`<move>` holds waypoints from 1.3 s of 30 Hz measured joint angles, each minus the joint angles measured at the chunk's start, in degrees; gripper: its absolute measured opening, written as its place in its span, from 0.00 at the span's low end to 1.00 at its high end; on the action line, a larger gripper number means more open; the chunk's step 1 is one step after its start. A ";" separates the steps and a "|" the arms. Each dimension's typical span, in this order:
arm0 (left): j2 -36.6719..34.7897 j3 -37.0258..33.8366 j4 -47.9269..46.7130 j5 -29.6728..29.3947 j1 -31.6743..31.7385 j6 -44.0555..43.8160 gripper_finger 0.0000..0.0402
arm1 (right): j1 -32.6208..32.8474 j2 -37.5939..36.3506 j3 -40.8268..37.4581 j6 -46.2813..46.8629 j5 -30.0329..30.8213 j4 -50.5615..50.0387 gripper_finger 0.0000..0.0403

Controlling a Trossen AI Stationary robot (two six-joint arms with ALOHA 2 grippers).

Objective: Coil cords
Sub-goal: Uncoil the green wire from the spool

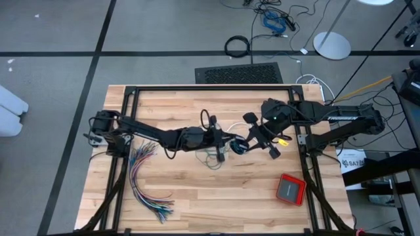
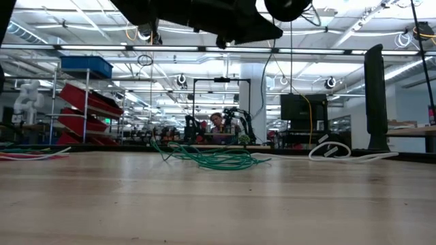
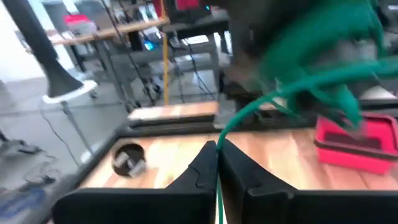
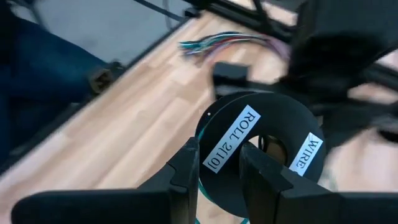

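Between left tool (image 3: pixel 217 155) tips, teal cord (image 3: pixel 261 106)

Grey floor (image 1: pixel 52 33) with dark lines surrounds the wooden table (image 1: pixel 197 190). Beyond it, ceiling strip lights (image 2: pixel 204 20), red shelving (image 2: pixel 88 109) far left, black monitor (image 2: pixel 300 109) far right.

Both arms meet over mid-table (image 1: pixel 197 190). Left pincer (image 1: pixel 222 148) and right pincer (image 1: pixel 244 143) sit close together above loose cord (image 1: pixel 213 161). Wire bundle (image 1: pixel 146 183) fans near left edge; red box (image 1: pixel 291 189) lower right.
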 joint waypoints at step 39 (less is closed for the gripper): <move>-9.89 -0.04 -29.55 -20.61 1.50 -0.92 0.00 | 1.53 4.09 -0.02 1.33 -0.91 -6.36 0.19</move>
